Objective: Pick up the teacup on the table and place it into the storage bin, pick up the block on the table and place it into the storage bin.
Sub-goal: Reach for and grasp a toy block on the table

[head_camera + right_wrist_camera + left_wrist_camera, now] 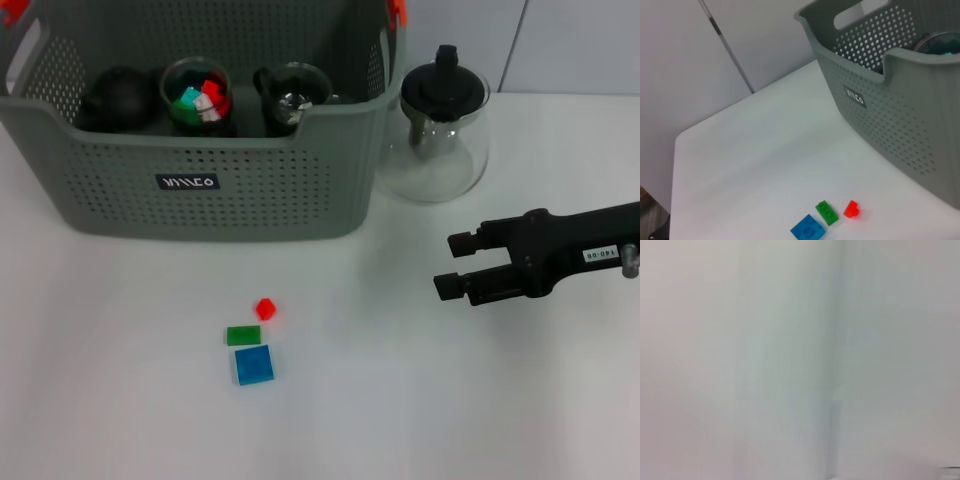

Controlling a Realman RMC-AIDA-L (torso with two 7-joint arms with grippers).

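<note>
The grey-green storage bin stands at the back left of the white table; the right wrist view shows its perforated wall. Inside it are a glass teacup filled with coloured blocks, a second glass teacup and a dark round object. In front of the bin, three blocks lie on the table: red, green and blue. The right wrist view also shows the red block, green block and blue block. My right gripper hovers open and empty to the right of the blocks.
A glass teapot with a black lid stands just right of the bin. In the right wrist view the table's edge runs beyond the blocks. The left wrist view shows only a blank pale surface.
</note>
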